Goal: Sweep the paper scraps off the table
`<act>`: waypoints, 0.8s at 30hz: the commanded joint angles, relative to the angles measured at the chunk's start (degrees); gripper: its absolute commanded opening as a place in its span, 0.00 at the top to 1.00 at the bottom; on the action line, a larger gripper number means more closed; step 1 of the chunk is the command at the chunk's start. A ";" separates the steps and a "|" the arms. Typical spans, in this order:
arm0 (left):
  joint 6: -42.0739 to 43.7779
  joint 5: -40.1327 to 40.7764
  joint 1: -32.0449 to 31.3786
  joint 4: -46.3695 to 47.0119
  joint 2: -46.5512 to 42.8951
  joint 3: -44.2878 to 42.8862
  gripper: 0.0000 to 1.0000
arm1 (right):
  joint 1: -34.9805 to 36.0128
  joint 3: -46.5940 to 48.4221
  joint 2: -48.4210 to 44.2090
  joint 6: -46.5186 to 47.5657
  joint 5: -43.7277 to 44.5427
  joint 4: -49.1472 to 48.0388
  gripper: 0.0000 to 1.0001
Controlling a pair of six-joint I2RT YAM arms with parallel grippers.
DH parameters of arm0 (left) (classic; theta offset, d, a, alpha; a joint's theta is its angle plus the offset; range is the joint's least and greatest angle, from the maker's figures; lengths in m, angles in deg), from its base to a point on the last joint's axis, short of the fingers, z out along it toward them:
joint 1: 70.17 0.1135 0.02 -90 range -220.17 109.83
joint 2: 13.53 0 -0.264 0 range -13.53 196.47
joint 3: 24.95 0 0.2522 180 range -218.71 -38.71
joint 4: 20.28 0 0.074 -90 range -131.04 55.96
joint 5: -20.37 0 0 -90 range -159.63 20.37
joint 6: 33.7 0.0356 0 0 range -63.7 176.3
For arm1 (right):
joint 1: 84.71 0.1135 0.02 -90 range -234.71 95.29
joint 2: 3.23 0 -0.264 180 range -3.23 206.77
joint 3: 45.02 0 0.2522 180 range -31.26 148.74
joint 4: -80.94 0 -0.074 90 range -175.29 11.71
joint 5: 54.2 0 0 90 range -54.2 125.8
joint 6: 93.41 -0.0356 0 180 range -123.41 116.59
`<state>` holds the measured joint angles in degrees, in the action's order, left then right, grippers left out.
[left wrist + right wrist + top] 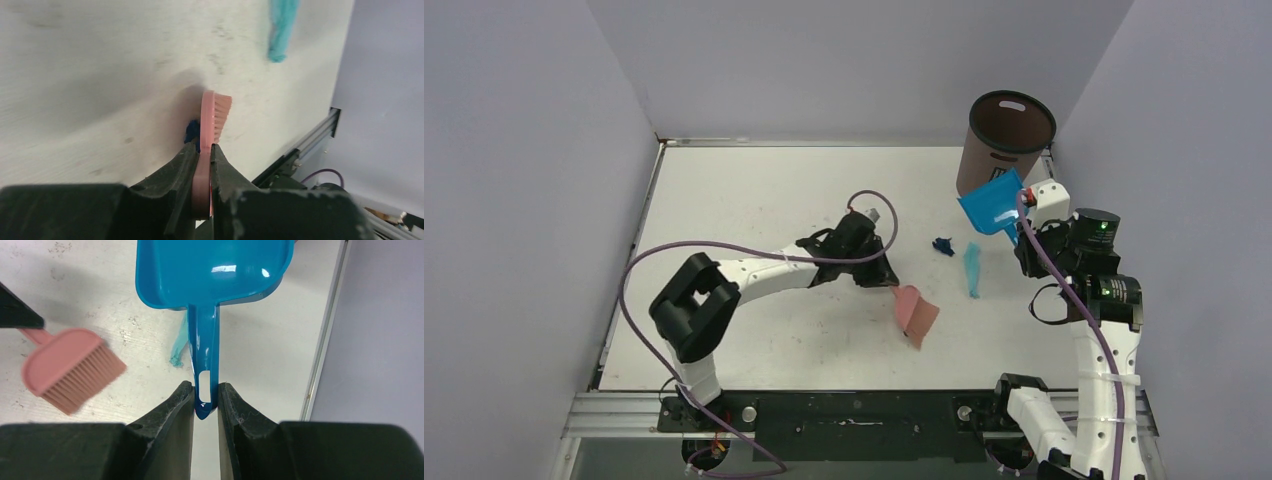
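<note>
On the white table [754,200] lie a dark blue paper scrap [943,246] and a light-blue paper strip [972,268], between the two grippers. My left gripper [879,270] is shut on the handle of a pink hand brush [914,312], whose bristle head lies near and left of the scraps. In the left wrist view my gripper [205,150] clamps the brush [214,117]; the dark blue scrap [191,132] peeks out beside it, and the strip [282,27] lies further off. My right gripper [1024,235] is shut on the handle of a blue dustpan [992,207]. In the right wrist view my gripper [205,395] holds the dustpan [215,270] over the strip [179,342].
A tall brown bin [1006,140] stands at the back right, just behind the dustpan. Grey-lilac walls close in the table on the left, back and right. The metal table edge [325,340] runs close to the right of my right gripper. The pink brush [70,370] shows left of the dustpan.
</note>
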<state>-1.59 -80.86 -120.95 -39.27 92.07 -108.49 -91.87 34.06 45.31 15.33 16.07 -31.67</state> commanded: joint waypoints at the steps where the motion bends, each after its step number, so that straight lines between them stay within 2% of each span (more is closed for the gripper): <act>1: 10.02 2.34 4.71 -10.08 -8.77 3.08 1.00 | 0.00 1.15 0.09 1.06 1.39 -1.33 0.95; 7: 15.86 10.72 6.84 -13.39 -18.47 -0.59 1.00 | 0.03 0.34 0.04 -0.16 2.05 -1.11 0.95; 11: 13.85 10.80 6.89 -2.63 -19.27 -2.44 1.00 | 0.04 0.55 0.06 -0.98 3.18 -1.07 0.95; 15: 9.26 10.32 6.89 4.29 -11.65 -9.20 1.00 | 0.03 1.42 0.12 -1.31 4.90 -0.19 0.95; 24: -3.35 4.17 4.56 14.06 15.51 -31.12 1.00 | -3.12 -0.94 -3.21 0.89 7.83 1.57 0.95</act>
<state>2.43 -72.81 -114.94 -32.91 98.80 -131.64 -92.77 33.80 44.70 15.16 20.88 -29.88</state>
